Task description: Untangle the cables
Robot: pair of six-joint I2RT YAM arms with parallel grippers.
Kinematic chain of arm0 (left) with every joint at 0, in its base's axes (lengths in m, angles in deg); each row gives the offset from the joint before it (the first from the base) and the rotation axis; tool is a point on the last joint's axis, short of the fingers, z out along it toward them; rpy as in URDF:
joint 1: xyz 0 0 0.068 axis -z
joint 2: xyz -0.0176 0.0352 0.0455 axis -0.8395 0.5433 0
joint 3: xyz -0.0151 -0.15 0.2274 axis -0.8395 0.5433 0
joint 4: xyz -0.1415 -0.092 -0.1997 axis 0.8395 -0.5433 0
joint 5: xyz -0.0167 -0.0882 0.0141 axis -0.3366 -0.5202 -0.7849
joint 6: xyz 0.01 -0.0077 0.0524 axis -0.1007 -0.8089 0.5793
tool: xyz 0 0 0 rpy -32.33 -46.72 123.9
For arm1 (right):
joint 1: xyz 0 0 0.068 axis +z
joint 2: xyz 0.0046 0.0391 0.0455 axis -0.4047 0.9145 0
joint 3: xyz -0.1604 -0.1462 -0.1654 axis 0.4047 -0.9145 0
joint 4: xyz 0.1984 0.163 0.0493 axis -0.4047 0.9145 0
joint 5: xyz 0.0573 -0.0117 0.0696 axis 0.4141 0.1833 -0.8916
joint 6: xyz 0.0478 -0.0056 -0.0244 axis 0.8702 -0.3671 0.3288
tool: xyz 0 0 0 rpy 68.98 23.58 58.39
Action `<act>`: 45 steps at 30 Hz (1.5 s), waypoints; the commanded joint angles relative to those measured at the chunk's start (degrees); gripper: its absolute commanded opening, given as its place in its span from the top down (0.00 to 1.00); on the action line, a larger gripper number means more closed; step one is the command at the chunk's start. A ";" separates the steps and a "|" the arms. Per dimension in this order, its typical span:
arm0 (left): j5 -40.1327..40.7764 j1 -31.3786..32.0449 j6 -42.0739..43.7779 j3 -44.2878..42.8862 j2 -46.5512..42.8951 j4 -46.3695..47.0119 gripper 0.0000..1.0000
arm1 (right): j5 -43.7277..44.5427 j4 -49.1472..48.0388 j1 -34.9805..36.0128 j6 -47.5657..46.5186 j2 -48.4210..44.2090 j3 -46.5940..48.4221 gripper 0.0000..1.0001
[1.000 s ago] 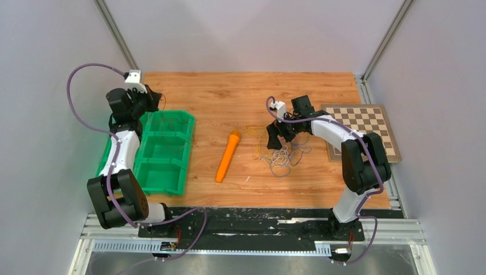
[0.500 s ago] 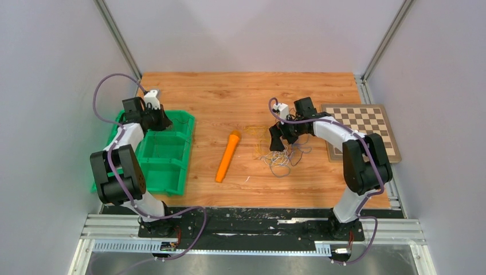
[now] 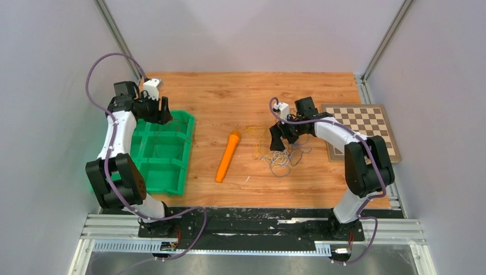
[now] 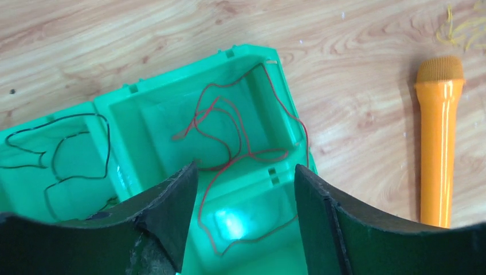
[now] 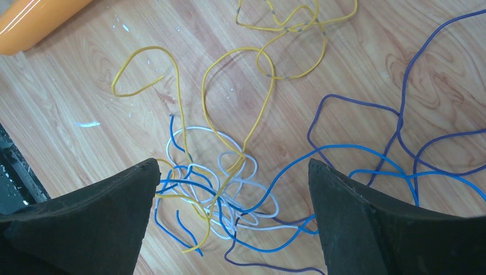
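The left gripper (image 4: 245, 169) is being held with its black fingers apart and nothing between them, just above a green plastic divided bin (image 4: 132, 91). The compartment beneath it is being occupied by a thin red wire (image 4: 252, 156), which is running in loose loops over the divider into the next compartment. A thin black wire (image 4: 108, 146) is lying curled in the compartment alongside. The right gripper (image 5: 233, 166) is likewise being held wide apart, clasping nothing, low over the tangle of thin cables (image 5: 229, 195) on the wooden table (image 3: 229, 91), well outside the bin. There yellow strands (image 5: 263, 109), blue strands (image 5: 344, 149), white loops (image 5: 195, 132) and purple strands (image 5: 401, 86) are crossing one another. An orange toy microphone (image 3: 227, 156) is lying between bin and tangle, touching neither, and a checkered chessboard (image 3: 361, 132) is lying at the table's right edge.
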 commanded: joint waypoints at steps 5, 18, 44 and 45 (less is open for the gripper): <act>1.06 -0.29 18.10 -3.31 -4.86 -24.83 0.34 | -1.45 -0.09 -0.36 -0.31 -4.71 -1.75 0.00; -0.04 2.36 21.25 9.99 -0.07 -16.57 0.47 | -1.52 -0.07 -0.35 0.13 -5.43 -3.34 0.00; -2.76 4.11 35.96 9.19 9.40 -13.68 0.48 | 0.50 -0.07 -0.45 -0.40 -3.64 -2.95 0.00; -2.77 4.17 35.96 9.31 9.63 -13.42 0.48 | 0.55 -0.07 -0.39 -0.41 -3.54 -2.90 0.00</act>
